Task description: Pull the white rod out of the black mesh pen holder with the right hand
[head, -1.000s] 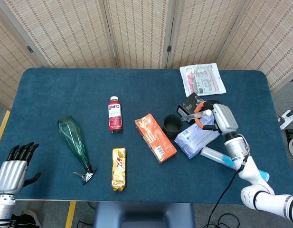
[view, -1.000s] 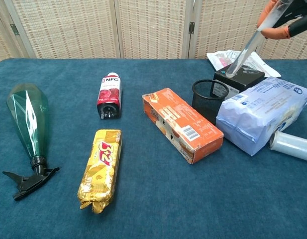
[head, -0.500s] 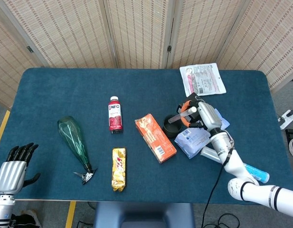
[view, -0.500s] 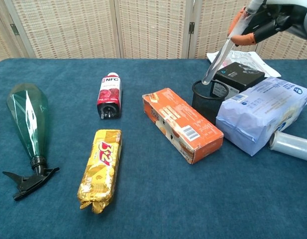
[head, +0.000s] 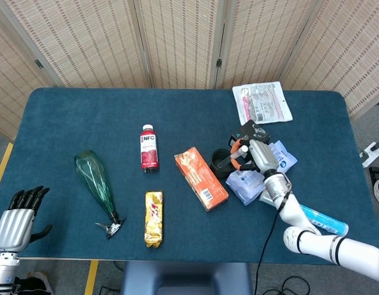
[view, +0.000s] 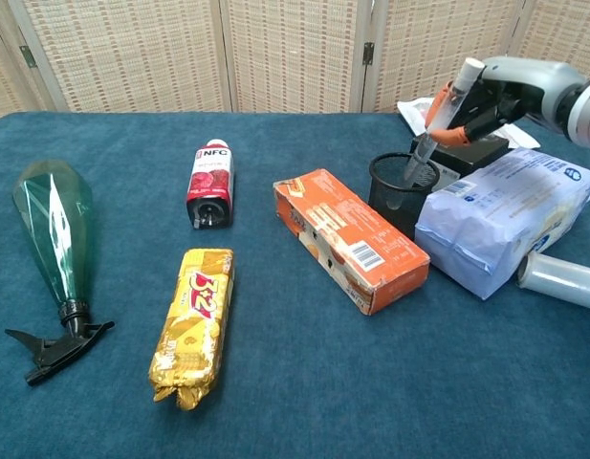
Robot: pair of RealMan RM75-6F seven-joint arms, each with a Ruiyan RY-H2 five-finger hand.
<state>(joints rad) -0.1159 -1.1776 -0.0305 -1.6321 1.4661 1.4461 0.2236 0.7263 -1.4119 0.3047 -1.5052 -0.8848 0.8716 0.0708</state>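
The black mesh pen holder (view: 398,196) stands right of the orange box, and shows in the head view as the pen holder (head: 220,163). The white rod (view: 436,122) leans to the right, its lower end inside the holder and its top sticking out above the rim. My right hand (view: 506,89) holds the rod near its top between orange-tipped fingers (view: 448,136). From the head camera the right hand (head: 258,155) sits just right of the holder, the rod (head: 242,149) mostly hidden by it. My left hand (head: 17,219) hangs open at the table's near left corner.
An orange box (view: 350,238) lies against the holder's left. A black box (view: 464,148) and a blue-white pouch (view: 505,217) crowd its right, with a clear roll (view: 562,279) beyond. A red bottle (view: 210,184), gold bar (view: 193,325) and green spray bottle (view: 53,241) lie to the left.
My right hand has moved left and down with the rod in it. The rod's lower end went from above the black box into the pen holder. The left hand stayed still.
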